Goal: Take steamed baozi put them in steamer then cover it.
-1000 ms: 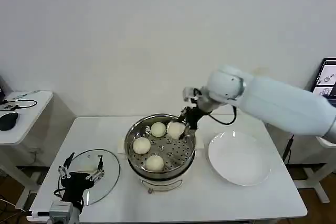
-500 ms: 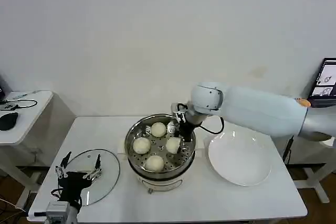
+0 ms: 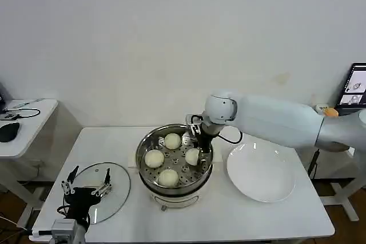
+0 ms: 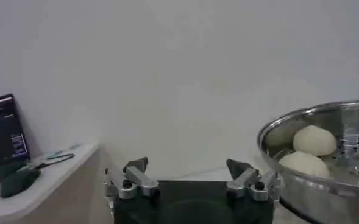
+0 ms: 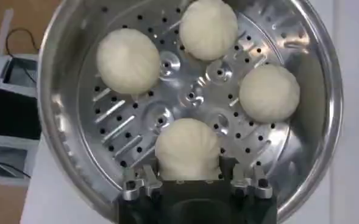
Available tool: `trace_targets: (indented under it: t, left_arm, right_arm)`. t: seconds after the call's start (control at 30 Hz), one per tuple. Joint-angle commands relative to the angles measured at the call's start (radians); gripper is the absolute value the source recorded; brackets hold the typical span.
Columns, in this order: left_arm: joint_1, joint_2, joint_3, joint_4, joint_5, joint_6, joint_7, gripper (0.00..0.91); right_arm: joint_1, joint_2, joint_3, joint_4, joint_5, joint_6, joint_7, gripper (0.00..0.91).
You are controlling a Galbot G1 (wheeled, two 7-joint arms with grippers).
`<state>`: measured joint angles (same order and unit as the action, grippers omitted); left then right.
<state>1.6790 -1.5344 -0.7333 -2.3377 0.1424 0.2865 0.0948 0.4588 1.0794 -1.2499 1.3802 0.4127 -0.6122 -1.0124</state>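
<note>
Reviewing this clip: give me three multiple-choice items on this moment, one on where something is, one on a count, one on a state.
1. Where does the cover lie?
A. On the steamer
B. On the table, at the robot's left
C. On the white plate

2. How many steamed baozi are in the steamer?
A. Two
B. Three
C. Four

3. What is the right gripper doing?
A. Holding a bun over the tray
B. Hanging over the white plate
C. Gripping the cover

Answers: 1 B, it lies flat below the left gripper. 2 C, the right wrist view shows four. 3 A, its fingers flank a bun.
</note>
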Motion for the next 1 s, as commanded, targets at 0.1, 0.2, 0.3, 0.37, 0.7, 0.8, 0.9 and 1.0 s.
trace_targets:
  t: [0.1, 0.2, 0.3, 0.37, 0.7, 0.8, 0.9, 1.0]
  left_arm:
    - [0.001, -0.003, 0.005, 0.001, 0.003, -0.001, 0.000, 0.907]
    - [0.001, -0.004, 0.006, -0.002, 0.004, 0.000, 0.002, 0.907]
    - [0.001, -0.004, 0.008, -0.003, 0.004, 0.000, 0.004, 0.907]
    - [0.003, -0.001, 0.009, -0.004, 0.004, 0.001, 0.005, 0.907]
    - [-0.004, 0.004, 0.023, 0.018, -0.005, -0.030, -0.004, 0.907]
    - [0.003, 0.013, 0.028, 0.020, -0.018, -0.054, -0.012, 0.907]
    - [-0.002, 0.031, 0.036, 0.033, -0.051, -0.081, -0.031, 0.907]
    - [-0.009, 0.034, 0.040, 0.021, -0.053, -0.071, -0.034, 0.907]
  right_arm:
    - [0.008, 0.011, 0.006, -0.024, -0.026, 0.010, -0.008, 0.907]
    - [0.024, -0.011, 0.030, -0.011, -0.022, 0.006, -0.008, 0.907]
    - [0.062, -0.055, 0.043, 0.024, -0.013, 0.009, -0.019, 0.907]
    - [0.086, -0.099, 0.063, 0.050, -0.007, 0.013, -0.034, 0.907]
    - [-0.003, -0.447, 0.525, 0.236, 0.240, 0.174, 0.168, 0.907]
    - [-0.086, -0.518, 0.681, 0.259, 0.264, 0.244, 0.241, 0.907]
    - [-0.193, -0.562, 0.856, 0.280, 0.347, 0.248, 0.346, 0.907]
    - [-0.314, -0.620, 1.002, 0.305, 0.403, 0.276, 0.426, 0.907]
